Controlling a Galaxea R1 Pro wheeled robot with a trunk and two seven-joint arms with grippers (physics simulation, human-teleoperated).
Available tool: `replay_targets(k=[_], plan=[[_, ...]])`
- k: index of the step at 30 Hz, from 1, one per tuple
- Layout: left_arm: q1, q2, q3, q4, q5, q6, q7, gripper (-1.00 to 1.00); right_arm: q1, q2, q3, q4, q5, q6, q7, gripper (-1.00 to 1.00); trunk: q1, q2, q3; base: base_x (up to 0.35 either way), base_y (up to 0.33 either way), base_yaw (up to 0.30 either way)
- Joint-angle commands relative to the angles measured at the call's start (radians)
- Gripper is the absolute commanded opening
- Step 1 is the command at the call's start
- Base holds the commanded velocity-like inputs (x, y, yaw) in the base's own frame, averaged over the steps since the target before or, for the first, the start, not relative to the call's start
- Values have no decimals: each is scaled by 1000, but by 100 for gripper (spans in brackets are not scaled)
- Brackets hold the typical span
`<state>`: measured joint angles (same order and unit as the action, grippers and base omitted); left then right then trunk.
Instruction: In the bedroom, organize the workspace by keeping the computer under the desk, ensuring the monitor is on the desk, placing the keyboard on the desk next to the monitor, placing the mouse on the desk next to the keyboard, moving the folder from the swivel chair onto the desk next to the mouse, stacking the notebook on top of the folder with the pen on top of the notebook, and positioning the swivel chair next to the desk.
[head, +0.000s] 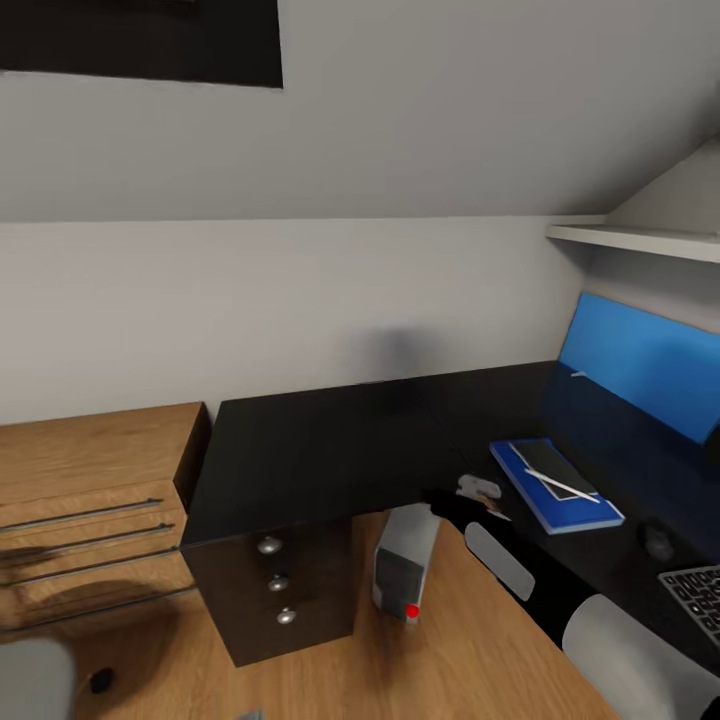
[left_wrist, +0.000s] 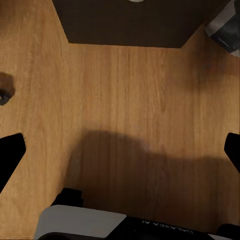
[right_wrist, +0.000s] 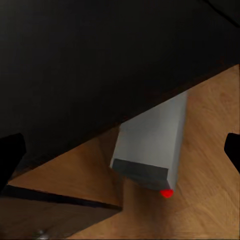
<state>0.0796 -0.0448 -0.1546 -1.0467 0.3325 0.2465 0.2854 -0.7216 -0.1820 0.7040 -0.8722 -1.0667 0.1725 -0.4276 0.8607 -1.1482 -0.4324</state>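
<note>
Right hand (head: 478, 492) is held over the bench (head: 330, 440) edge, fingers spread and empty, with the computer (head: 402, 565) just below it, partly tucked under. Pushing it fully beneath should be done squarely. Beyond the hand, pen (head: 562, 485), notebook (head: 552, 468) and folder (head: 555, 486) lie stacked; wooden floor (head: 440, 660) surrounds

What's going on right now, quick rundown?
Both grippers open, empty. Pen on notebook on folder, stacked on desk. Computer pokes out from under desk. Nothing blocking it.
</note>
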Motion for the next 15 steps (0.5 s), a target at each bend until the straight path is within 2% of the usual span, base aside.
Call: replay_targets(k=[1,6,9,10,11,12,14,15], plan=[[0,0,-2,-3,10,4,8,100,-1,6,7,3,-6,4,-3,100,0,-1,-1,-335,0,0],[0,1,-2,-3,10,4,8,100,-1,11,14,7,-6,5,-1,100,0,-1,-1,-335,0,0],[0,2,0,1,11,5,9,100,-1,13,36,13,-5,3,-1,100,0,-1,-1,-335,0,0],[0,2,1,28,12,6,11,100,-1,62,55,125,5,-2,1,100,0,-1,-1,-335,0,0],[0,2,1,30,12,6,11,100,-2,79,56,155,13,-2,1,100,0,-1,-1,-335,0,0],[0,2,1,34,12,6,12,100,-2,116,58,216,42,-4,1,100,0,-1,-1,-335,0,0],[0,2,1,38,13,6,12,100,-4,179,59,329,141,-27,4,100,0,-1,-1,-335,0,0],[0,2,1,38,13,7,12,100,-4,191,59,352,169,-41,6,100,0,-1,-1,-335,0,0]])
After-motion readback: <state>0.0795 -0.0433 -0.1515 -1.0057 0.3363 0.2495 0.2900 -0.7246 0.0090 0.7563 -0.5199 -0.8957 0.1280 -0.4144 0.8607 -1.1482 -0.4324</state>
